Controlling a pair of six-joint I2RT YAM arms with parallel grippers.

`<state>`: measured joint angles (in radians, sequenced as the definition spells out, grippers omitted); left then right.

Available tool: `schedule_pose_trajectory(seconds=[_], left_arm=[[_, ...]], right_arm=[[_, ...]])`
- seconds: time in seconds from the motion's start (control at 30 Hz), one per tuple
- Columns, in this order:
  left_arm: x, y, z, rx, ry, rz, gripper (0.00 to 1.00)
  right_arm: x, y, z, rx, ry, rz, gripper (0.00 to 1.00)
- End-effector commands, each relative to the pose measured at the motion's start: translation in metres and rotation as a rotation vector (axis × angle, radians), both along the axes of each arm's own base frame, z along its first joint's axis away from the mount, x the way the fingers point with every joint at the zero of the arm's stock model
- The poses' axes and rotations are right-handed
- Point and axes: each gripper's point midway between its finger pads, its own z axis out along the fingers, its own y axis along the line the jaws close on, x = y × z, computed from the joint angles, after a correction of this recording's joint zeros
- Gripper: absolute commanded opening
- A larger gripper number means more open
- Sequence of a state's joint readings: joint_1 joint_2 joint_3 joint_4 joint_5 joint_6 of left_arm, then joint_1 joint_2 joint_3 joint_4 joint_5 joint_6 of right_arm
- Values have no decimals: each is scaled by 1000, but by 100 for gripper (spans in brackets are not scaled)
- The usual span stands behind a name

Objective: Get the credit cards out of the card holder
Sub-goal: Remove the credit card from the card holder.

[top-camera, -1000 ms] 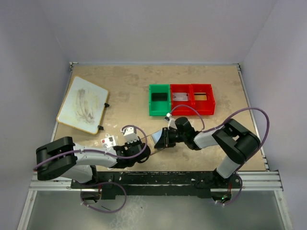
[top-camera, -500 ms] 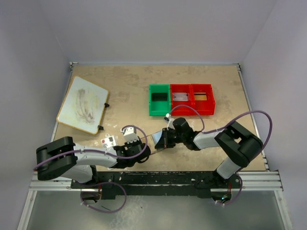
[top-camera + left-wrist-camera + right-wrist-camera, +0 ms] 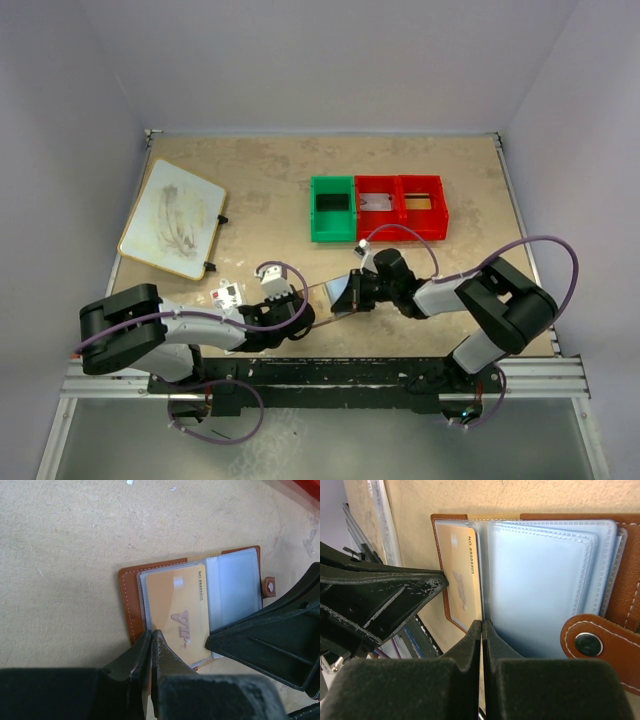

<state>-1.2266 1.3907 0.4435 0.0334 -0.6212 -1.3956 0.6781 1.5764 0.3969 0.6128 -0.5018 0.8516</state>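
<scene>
The brown card holder point(image 3: 127, 600) lies open on the table between my two grippers, its bluish clear pockets point(image 3: 540, 585) fanned out and its snap tab point(image 3: 587, 642) to one side. A golden credit card point(image 3: 175, 610) marked VIP sits in the first pocket. My left gripper point(image 3: 151, 632) is shut on the holder's leather edge beside the card. My right gripper point(image 3: 481, 625) is shut on the golden card's point(image 3: 460, 575) inner edge, next to the pockets. From above, the left gripper point(image 3: 300, 312) and right gripper point(image 3: 347, 293) meet at the holder point(image 3: 336, 290). A silvery grey card point(image 3: 376, 203) lies in the middle red bin.
A green bin point(image 3: 332, 208) and two red bins point(image 3: 421, 206) stand in a row behind the grippers. A white board with a yellow rim point(image 3: 172, 218) lies at the back left. A speckled packet with a red mark point(image 3: 228, 294) rests by the left arm.
The right gripper's jaws have closed at the card's edge. Its wrist has shifted slightly to the right. The left gripper stays shut on the holder.
</scene>
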Motion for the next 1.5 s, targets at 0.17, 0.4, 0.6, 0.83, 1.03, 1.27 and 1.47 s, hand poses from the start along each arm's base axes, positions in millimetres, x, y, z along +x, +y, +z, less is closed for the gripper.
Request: schedule_pose_trajectory(seconds=[0.17, 0.4, 0.6, 0.83, 1.03, 1.27, 1.47], left_arm=[[-42, 44, -56, 209, 192, -81, 0], [-42, 49, -58, 230, 197, -75, 0], [-42, 47, -57, 229, 194, -78, 0], [-42, 48, -56, 237, 191, -81, 0], [-40, 47, -54, 240, 186, -84, 0], [-32, 45, -41, 278, 155, -79, 1], [-19, 35, -8, 265, 94, -71, 21]], right_arm=[[0, -16, 2, -2, -9, -19, 0], [5, -27, 1, -15, -17, -43, 0], [9, -33, 0, -25, -24, -56, 0], [12, -52, -7, -68, -19, -98, 0], [18, -65, -6, -99, -35, -128, 0], [14, -63, -4, -84, -38, -89, 0], [19, -60, 3, -58, -75, -96, 0]])
